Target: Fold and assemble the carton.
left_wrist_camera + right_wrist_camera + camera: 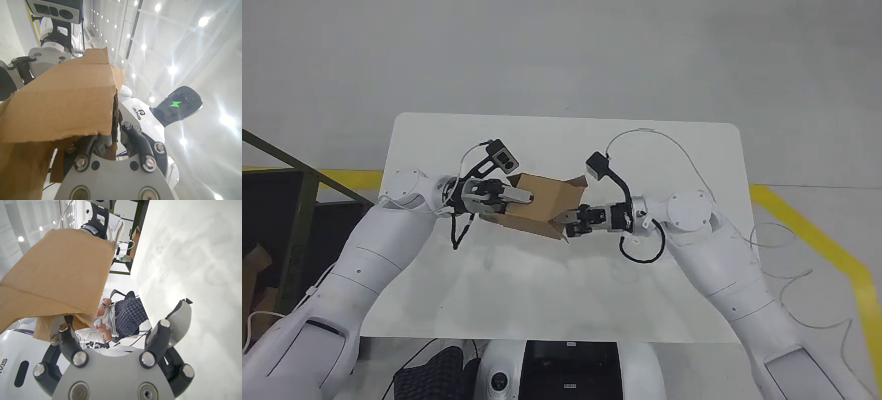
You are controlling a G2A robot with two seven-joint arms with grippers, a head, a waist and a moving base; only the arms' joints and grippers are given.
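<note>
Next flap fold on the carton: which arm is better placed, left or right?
Probably right. The left pincer is shut on the carton and holds it, so releasing risks a drop. The right pincer is open at the carton's corner, free to do the folding.

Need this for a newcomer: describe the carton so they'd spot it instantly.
Find the white table. Above its middle, the carton sits between the left claw and right claw. It's the only brown cardboard thing there.
</note>
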